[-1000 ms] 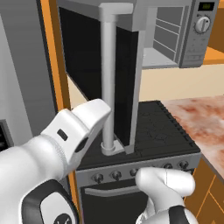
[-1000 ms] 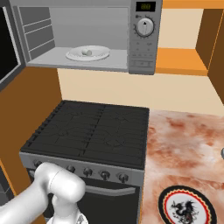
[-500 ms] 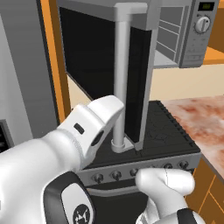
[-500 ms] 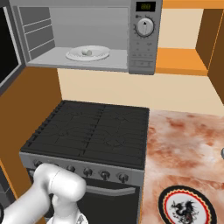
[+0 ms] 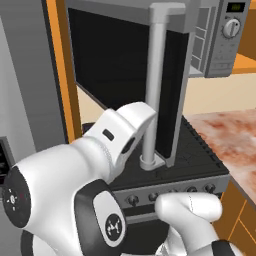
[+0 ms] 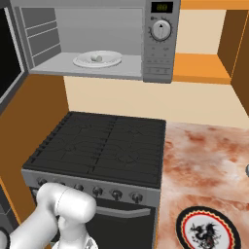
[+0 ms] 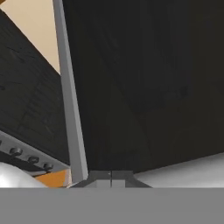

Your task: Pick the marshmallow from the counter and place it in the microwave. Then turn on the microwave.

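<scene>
The microwave [image 6: 158,53] hangs above the stove with its door [image 5: 125,65] swung wide open. Inside, the marshmallow [image 6: 98,58] lies on the round white plate [image 6: 82,61] on the microwave floor. My gripper [image 7: 111,178] is shut with nothing in it. Its tips are close against the door's dark glass [image 7: 153,87], beside the door's grey edge [image 7: 70,109]. In the left base view my forearm [image 5: 122,135] reaches in front of the long bar handle [image 5: 155,85]. The round dial [image 6: 160,30] sits under the small display [image 6: 161,7]. The mottled counter [image 6: 204,165] lies to the right of the stove.
A black stovetop [image 6: 102,146] with a row of knobs [image 6: 116,194] sits below the microwave. A round plate with a dark emblem [image 6: 206,228] lies on the counter's near part. An orange cabinet side [image 5: 62,75] stands left of the open door.
In the left base view the door and its handle have swung to the right, toward the microwave body, and my forearm has followed them. The marshmallow has not moved.
</scene>
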